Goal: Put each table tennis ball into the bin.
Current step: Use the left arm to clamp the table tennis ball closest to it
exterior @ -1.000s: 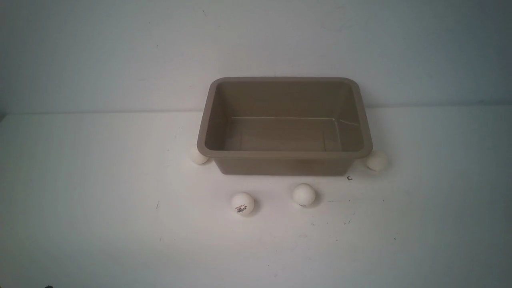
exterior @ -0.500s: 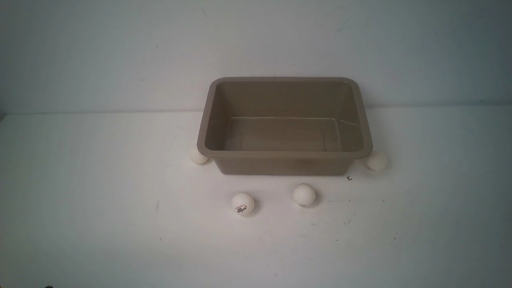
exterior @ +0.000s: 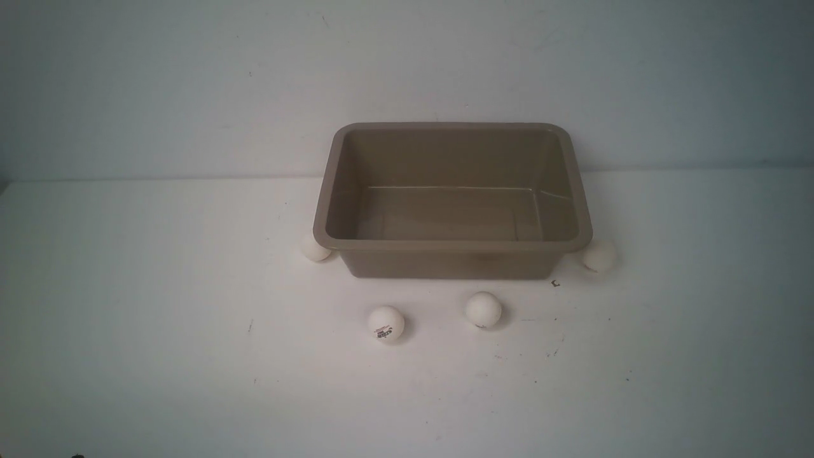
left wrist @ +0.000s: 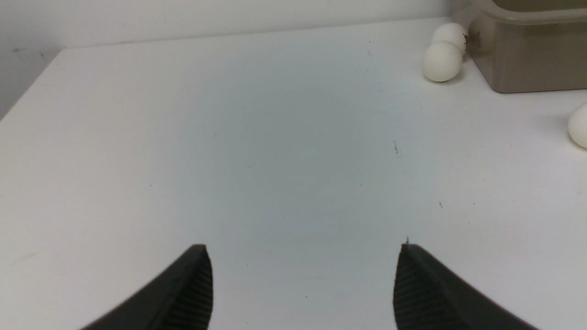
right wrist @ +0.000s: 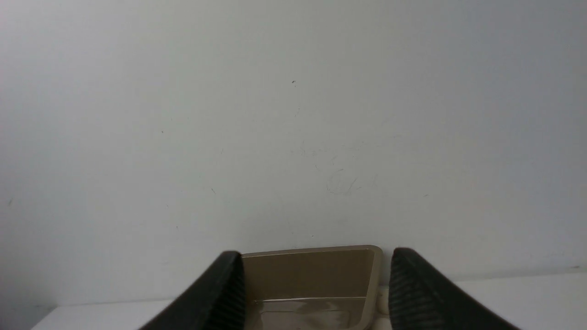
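Observation:
The taupe bin point(exterior: 445, 245) stands mid-table against the back wall, with nothing in it. Several white table tennis balls lie on the table around it: one at its near left corner point(exterior: 316, 249), one at its near right corner point(exterior: 598, 256), a logo-printed one point(exterior: 386, 323) and a plain one point(exterior: 483, 310) in front. Neither gripper shows in the front view. In the left wrist view my left gripper point(left wrist: 302, 261) is open over bare table, far from two balls point(left wrist: 441, 61) beside the bin point(left wrist: 527, 64). My right gripper point(right wrist: 315, 266) is open and holds nothing; the bin point(right wrist: 312, 275) lies beyond it.
The white table point(exterior: 159, 318) ends at a pale wall point(exterior: 191, 83) just behind the bin. Its left edge point(left wrist: 27, 91) shows in the left wrist view. Another ball point(left wrist: 578, 124) sits at that view's border.

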Action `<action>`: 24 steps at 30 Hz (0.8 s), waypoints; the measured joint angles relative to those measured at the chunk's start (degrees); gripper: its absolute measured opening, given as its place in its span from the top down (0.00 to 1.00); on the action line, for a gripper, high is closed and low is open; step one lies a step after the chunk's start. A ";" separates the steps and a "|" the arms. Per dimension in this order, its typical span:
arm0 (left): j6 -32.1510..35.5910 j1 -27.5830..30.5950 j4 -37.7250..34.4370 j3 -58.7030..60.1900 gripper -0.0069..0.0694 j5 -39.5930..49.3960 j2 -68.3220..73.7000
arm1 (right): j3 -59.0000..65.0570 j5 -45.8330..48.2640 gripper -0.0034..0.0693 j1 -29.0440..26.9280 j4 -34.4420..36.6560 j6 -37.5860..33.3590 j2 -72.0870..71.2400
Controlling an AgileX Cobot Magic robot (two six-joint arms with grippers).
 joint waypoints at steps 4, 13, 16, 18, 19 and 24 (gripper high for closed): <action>-0.53 0.00 -1.05 0.06 0.28 -0.97 0.00 | -0.02 0.05 0.42 0.00 0.00 0.00 0.00; -2.57 0.00 -14.57 0.11 0.28 -8.30 0.00 | -0.06 3.68 0.42 0.00 -0.05 -1.73 0.00; -2.58 0.00 -16.83 0.11 0.28 -9.04 0.00 | -0.06 4.12 0.42 0.00 -0.05 -3.62 0.00; -2.58 0.00 -18.34 0.11 0.28 -9.49 0.00 | -0.06 4.50 0.42 0.00 -0.05 -5.36 0.00; -2.64 0.00 -19.23 0.11 0.28 -9.76 0.00 | -0.06 4.82 0.42 0.00 -0.05 -5.95 0.00; -2.72 0.00 -23.56 0.11 0.28 -12.60 0.00 | -0.06 7.44 0.42 0.00 -0.05 -8.43 0.00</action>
